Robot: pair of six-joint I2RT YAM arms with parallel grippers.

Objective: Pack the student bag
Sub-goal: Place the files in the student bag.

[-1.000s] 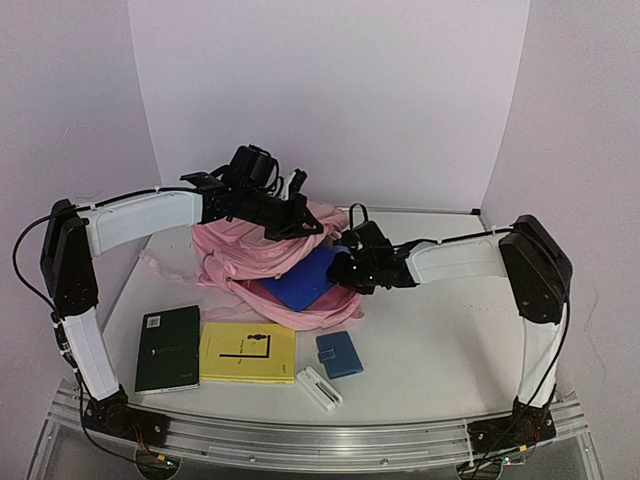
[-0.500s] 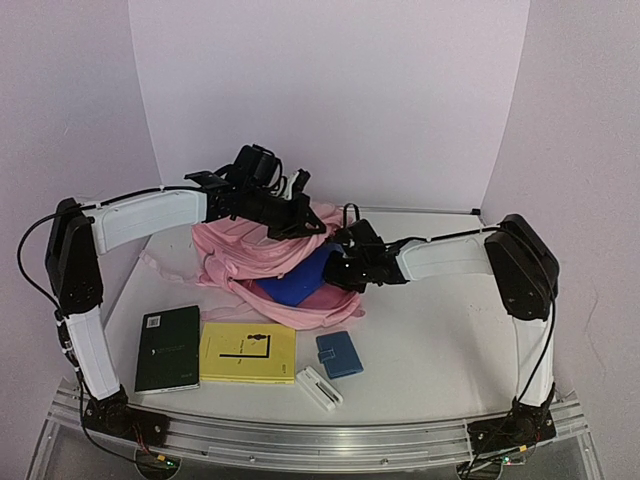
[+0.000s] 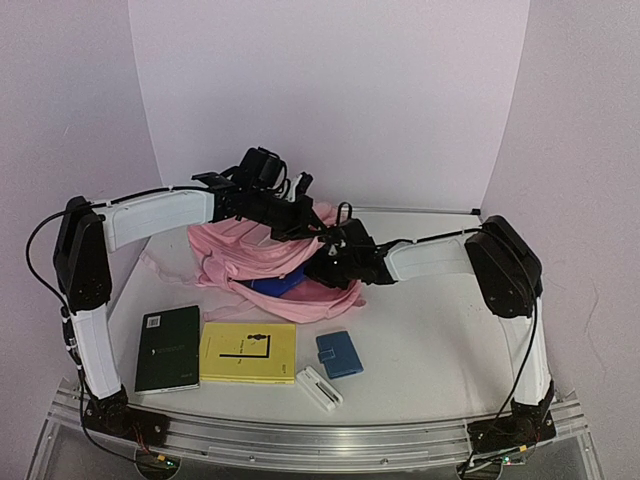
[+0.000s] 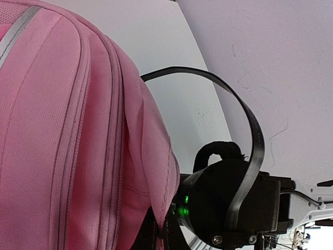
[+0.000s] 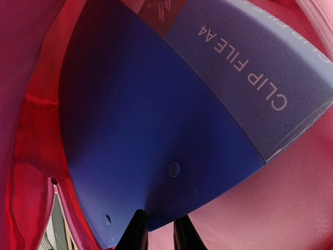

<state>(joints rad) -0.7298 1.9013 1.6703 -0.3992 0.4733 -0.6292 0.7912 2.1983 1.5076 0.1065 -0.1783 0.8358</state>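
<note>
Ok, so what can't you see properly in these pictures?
Left gripper: top view, fingertips buried in student bag fabric; left wrist view misses them.
Blue clip file: top view, mostly hidden inside the bag.
Right gripper: right wrist view, fingers cut off by the bottom edge.
Dark green book: top view, cover writing too small.

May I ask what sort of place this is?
Likely a robot lab test cell: plain lilac backdrop walls around a white table, with left arm and right arm mounted on an aluminium rail.
</note>
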